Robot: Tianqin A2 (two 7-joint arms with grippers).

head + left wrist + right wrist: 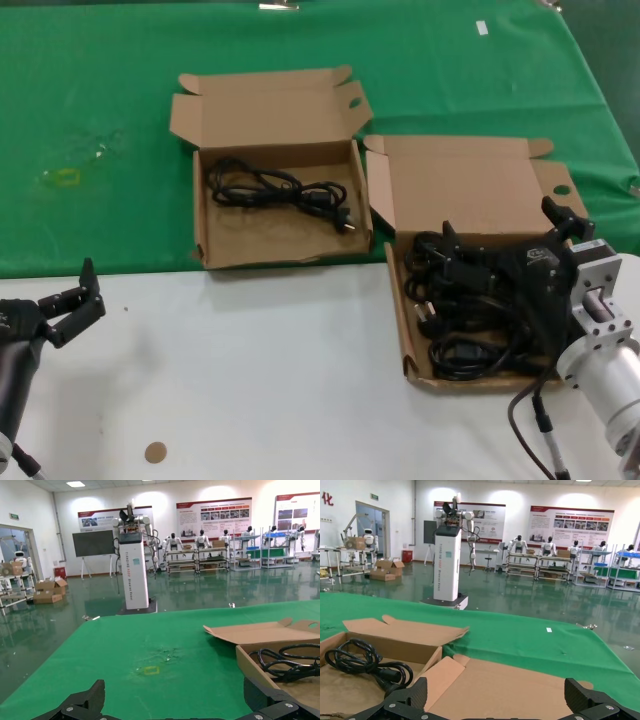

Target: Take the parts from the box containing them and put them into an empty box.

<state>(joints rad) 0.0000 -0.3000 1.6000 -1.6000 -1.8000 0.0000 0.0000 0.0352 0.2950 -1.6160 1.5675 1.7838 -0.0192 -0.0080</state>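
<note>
Green cloth (100, 120) covers the far half of the table, white top nearer. On the right, the long low box (455, 190) holds a heap of black cords (455, 335); the right claw (510, 250) hangs over them, fingers spread wide. One cord (285, 190) lies in the wider box (270, 120) to its left. The left claw (65, 300) waits wide apart over the white tabletop, well away from both boxes.
</note>
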